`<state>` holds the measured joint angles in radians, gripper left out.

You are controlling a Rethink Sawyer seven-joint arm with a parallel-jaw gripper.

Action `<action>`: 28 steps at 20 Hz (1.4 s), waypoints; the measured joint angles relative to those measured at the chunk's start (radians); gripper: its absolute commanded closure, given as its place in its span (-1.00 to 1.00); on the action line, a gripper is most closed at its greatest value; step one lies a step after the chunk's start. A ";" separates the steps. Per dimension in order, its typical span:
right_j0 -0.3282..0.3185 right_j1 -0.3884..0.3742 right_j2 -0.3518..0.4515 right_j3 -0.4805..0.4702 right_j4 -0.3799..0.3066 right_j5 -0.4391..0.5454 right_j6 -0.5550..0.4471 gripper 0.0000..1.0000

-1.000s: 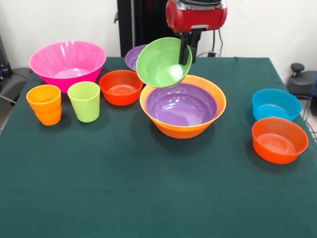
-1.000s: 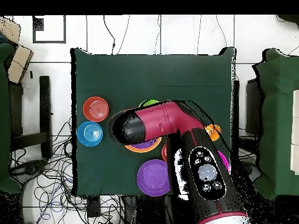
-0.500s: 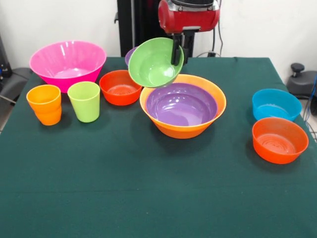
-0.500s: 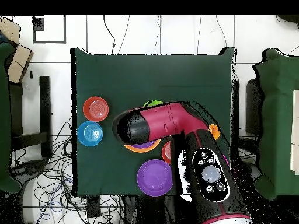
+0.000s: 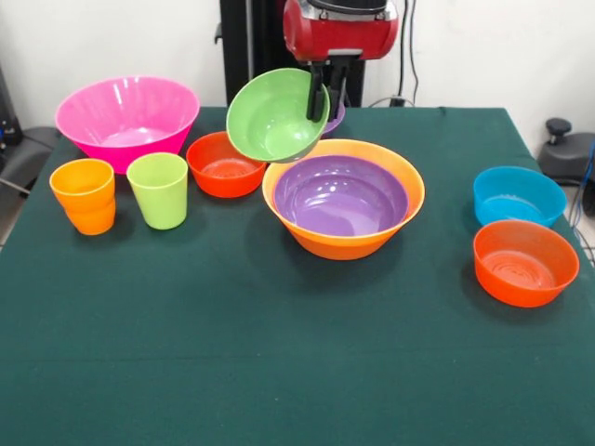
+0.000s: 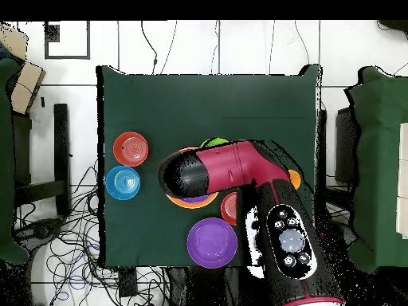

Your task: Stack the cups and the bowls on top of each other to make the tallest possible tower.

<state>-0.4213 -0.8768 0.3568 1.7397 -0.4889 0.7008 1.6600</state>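
My gripper (image 5: 321, 98) is shut on the rim of the small lime-green bowl (image 5: 272, 116), which hangs tilted in the air, up and to the left of the tower. The tower is a purple bowl (image 5: 340, 193) nested in the large yellow-orange bowl (image 5: 346, 243) at mid-table. The large pink bowl (image 5: 127, 116), the orange cup (image 5: 84, 193) and the lime green cup (image 5: 158, 189) stand at the left, a red-orange bowl (image 5: 226, 163) beside them. At the right are a blue bowl (image 5: 517, 194) and another red-orange bowl (image 5: 524, 262). The second purple bowl (image 6: 212, 241) peeks out behind the gripper.
Everything stands on a dark green table (image 5: 279, 362). In the overhead view the red and black arm (image 6: 239, 171) covers the tower and most of the bowls next to it. Cables lie on the floor beside the table.
The gripper has carried the lime-green bowl leftward in the front view, off from above the tower's left rim towards the red-orange bowl.
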 measured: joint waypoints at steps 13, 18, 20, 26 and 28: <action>0.143 0.045 -0.078 -0.091 0.010 0.000 0.050 1.00; 0.159 0.070 -0.088 -0.110 0.035 0.000 0.083 -1.00; 0.156 0.075 -0.088 -0.111 0.039 0.000 0.085 -1.00; 0.130 0.078 -0.088 -0.111 0.043 0.000 0.085 -1.00; 0.111 0.078 -0.088 -0.111 0.043 0.000 0.085 -1.00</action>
<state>-0.3102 -0.7992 0.2686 1.6291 -0.4456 0.7008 1.7447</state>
